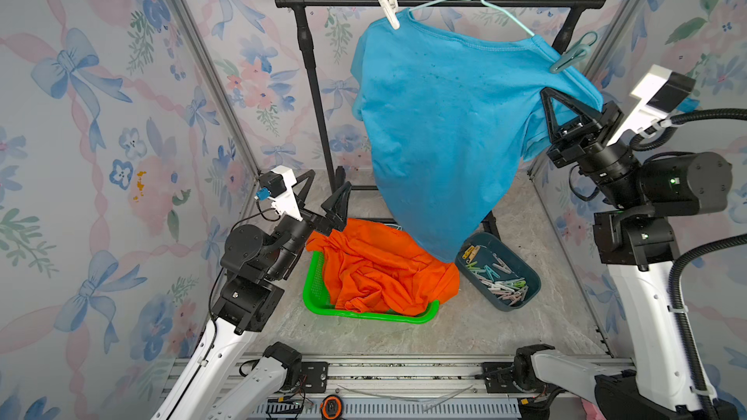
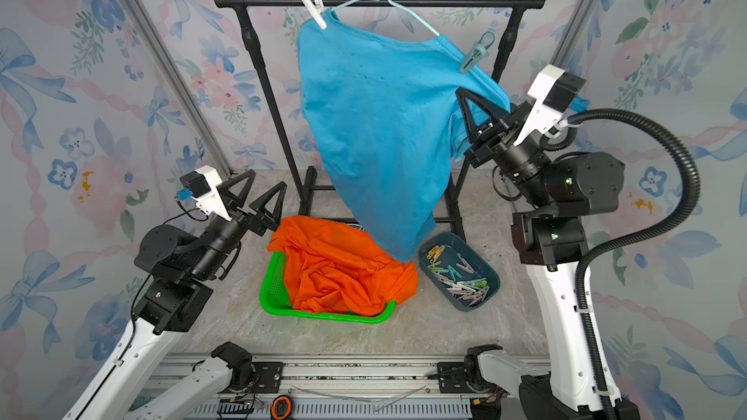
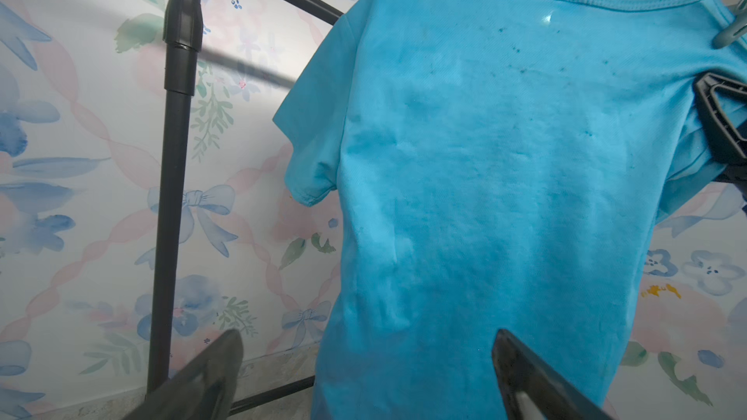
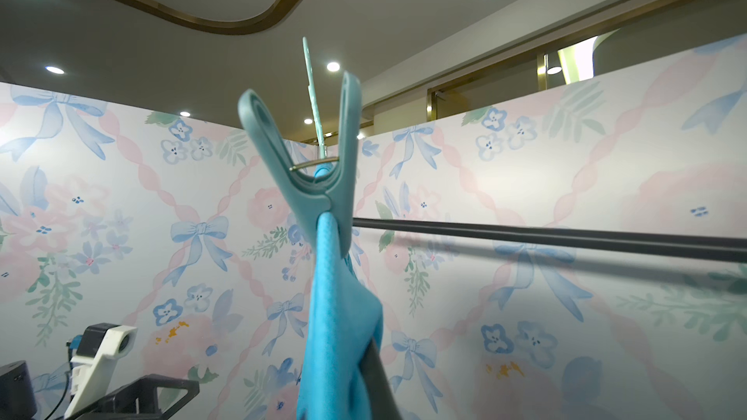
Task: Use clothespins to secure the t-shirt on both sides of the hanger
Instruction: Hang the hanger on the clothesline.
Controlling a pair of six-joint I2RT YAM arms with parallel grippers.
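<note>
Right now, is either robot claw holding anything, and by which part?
The right gripper seems to pinch the blue t-shirt at its sleeve, below the teal clothespin. The left gripper is open, holding nothing.

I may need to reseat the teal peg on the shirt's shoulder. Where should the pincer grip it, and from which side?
Grip the teal peg across its two splayed handle ends, coming from above. Its clamping end bites the blue shirt below; only the handles stand free, and squeezing them should open it.
</note>
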